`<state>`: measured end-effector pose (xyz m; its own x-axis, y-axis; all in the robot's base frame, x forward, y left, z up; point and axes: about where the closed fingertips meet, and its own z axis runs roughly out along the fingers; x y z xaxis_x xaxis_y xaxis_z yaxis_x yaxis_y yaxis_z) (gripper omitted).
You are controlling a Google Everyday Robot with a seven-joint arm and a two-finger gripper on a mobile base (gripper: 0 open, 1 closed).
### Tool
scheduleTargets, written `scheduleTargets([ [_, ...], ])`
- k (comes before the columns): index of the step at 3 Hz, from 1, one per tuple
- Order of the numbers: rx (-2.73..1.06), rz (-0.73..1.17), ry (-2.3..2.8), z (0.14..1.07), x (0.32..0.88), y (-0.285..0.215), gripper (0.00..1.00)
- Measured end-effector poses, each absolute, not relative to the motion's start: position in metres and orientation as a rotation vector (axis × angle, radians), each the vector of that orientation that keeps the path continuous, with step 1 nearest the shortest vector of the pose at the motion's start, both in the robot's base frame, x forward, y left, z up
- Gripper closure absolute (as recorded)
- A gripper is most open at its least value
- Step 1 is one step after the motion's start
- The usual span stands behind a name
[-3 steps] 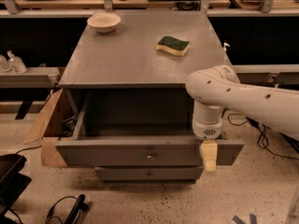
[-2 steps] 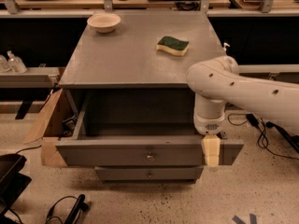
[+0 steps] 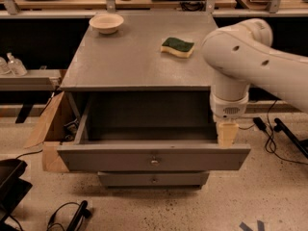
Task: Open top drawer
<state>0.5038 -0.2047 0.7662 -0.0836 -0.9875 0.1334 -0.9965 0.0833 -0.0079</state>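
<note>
Your gripper point(image 3: 227, 134) sits higher and further right than a second ago, at the right end of the top drawer point(image 3: 153, 158), by its front's upper edge. The arm reaches in from the right, elbow raised, wrist pointing straight down. You cannot tell whether the gripper is open or closed. The drawer stands pulled well out
</note>
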Motion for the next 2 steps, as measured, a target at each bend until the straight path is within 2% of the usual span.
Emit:
scheduleTargets([
  [2,2.200,0.235,-2.374,0.796,0.535,-0.218,0.88],
])
